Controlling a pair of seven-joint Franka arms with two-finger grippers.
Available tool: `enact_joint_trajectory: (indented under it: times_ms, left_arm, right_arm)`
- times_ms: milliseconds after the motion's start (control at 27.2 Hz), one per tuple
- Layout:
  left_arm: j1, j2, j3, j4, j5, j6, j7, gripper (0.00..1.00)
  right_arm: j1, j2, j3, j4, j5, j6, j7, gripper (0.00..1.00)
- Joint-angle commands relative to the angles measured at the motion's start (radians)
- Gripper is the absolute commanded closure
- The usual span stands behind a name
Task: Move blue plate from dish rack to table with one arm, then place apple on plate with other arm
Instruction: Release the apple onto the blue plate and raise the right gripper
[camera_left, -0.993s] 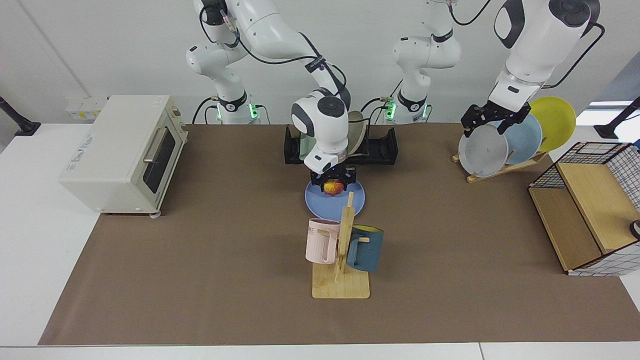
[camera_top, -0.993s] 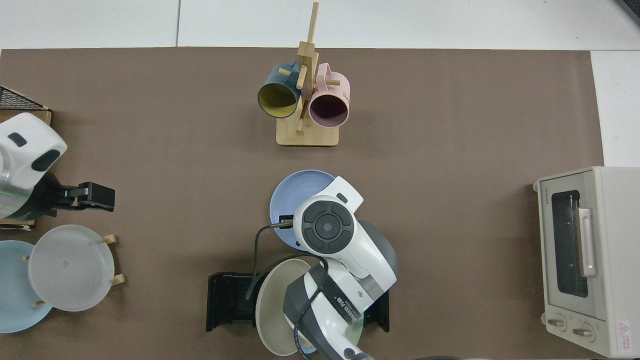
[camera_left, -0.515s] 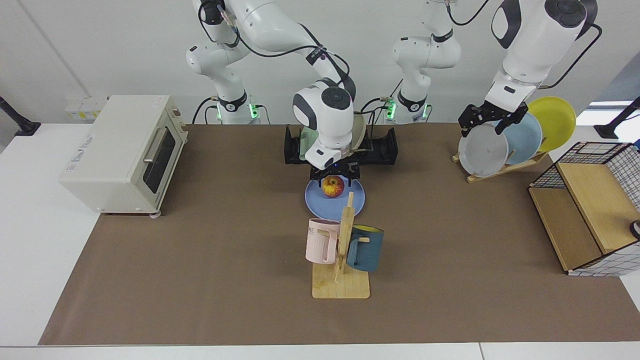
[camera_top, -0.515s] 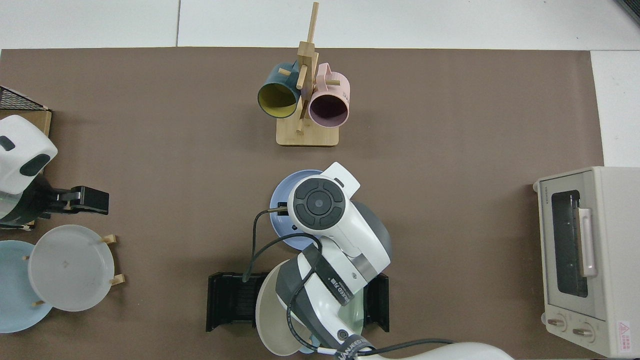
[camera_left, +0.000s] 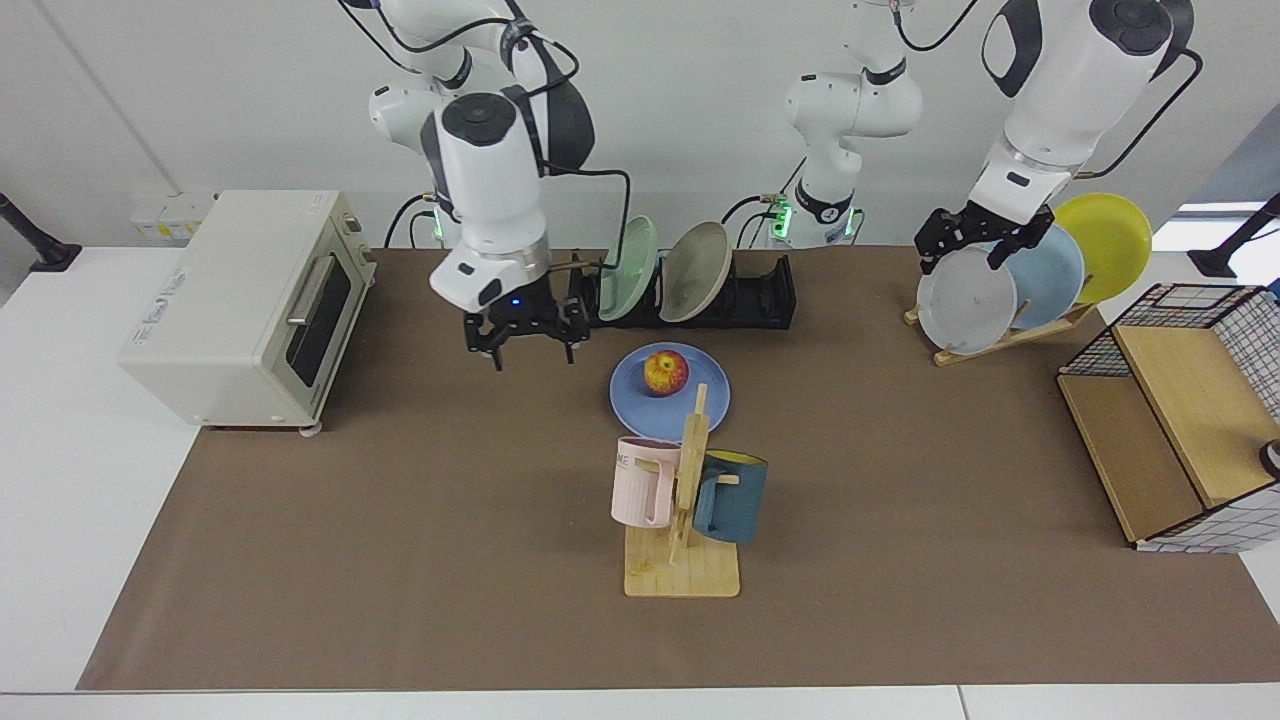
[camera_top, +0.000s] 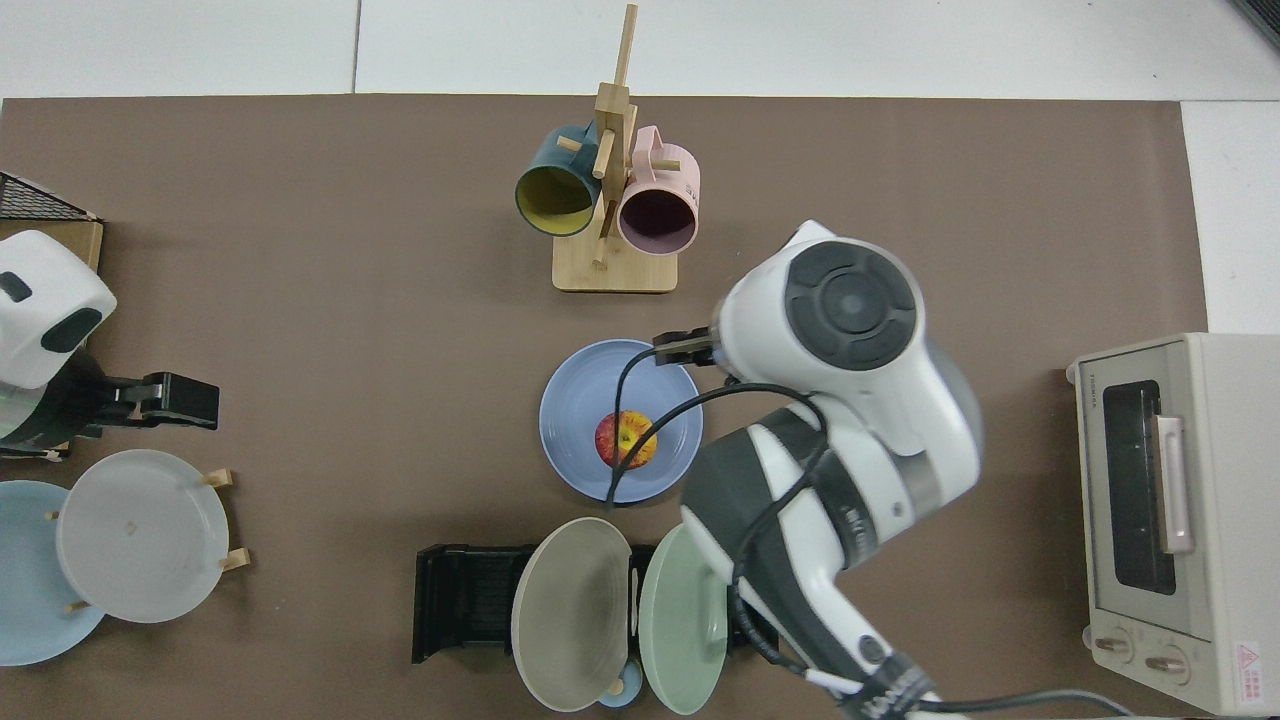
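**Apple on the blue plate, both grippers clear of it**

The apple (camera_left: 665, 372) sits on the blue plate (camera_left: 700, 380), slightly off the plate's middle, toward twelve o'clock in the facing view. The plate lies flat on the brown mat of the table (camera_left: 400, 560), just in front of the dish rack (camera_left: 765, 300) and not touching it. In the rack a pale green plate (camera_left: 628, 268) and a beige plate (camera_left: 695, 270) stand on edge, leaning.

The right gripper (camera_left: 522, 345) hangs above the mat at about nine o'clock from the blue plate, well apart from it, beside the end of the rack nearest the toaster oven (camera_left: 240, 305). Its fingers are spread and hold nothing. In the top view this arm's body hides the gripper.

The left gripper (camera_left: 965, 248) is at the wooden plate stand (camera_left: 1000, 335), close to the upper rim of the grey plate (camera_left: 965, 300); whether it touches that rim is hard to say from here. Its fingers look parted and empty. A sky-blue plate (camera_left: 1050, 275) and a yellow plate (camera_left: 1110, 245) stand behind the grey one.

At six o'clock from the blue plate stands the mug tree (camera_left: 685, 500), with a pink mug (camera_left: 640, 480) and a dark blue mug (camera_left: 730, 495) hung on it.
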Motion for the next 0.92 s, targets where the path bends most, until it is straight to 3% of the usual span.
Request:
enact_joint_trajectory:
  times_ms: [0,331,883]
  left_arm:
    - [0.007,-0.003,0.006,0.003,-0.067,0.014,-0.006,0.00]
    - [0.005,-0.003,0.007,0.003,-0.055,0.020,-0.004,0.00]
    - [0.007,-0.003,0.006,0.003,-0.053,0.017,-0.003,0.00]
  right_arm:
    - [-0.117,-0.089,0.019,-0.030,-0.015,-0.058,-0.109,0.00]
    - [-0.255,-0.189,0.019,-0.081,0.003,-0.106,-0.234,0.00]
    - [-0.258,-0.198,0.019,-0.079,0.006,-0.109,-0.125,0.00]
